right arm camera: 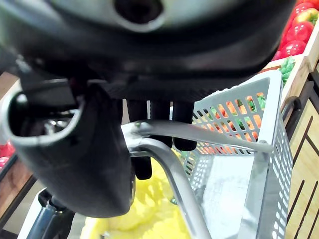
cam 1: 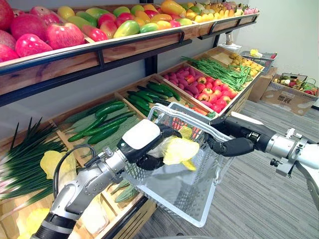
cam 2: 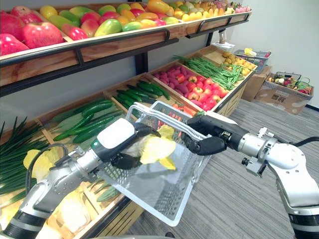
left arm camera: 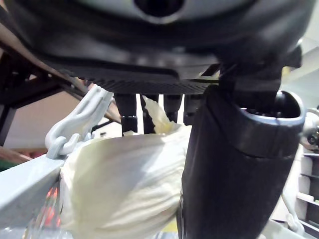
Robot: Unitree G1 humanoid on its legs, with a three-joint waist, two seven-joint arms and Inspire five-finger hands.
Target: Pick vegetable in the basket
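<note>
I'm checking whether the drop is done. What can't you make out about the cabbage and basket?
Underside of the cabbage: eye views, hidden by its leaves and the basket wall, so floor contact is unclear.
Fingertips of the left hand: left wrist view, behind the cabbage.
Lower end of the cabbage: left wrist view, cut by the bottom edge.

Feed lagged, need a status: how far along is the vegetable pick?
Done: left robot hand grips the pale cabbage, off the shelf. In hand: it hangs over the grey basket, its handle held by the right robot hand. Left: lowering and releasing it.
</note>
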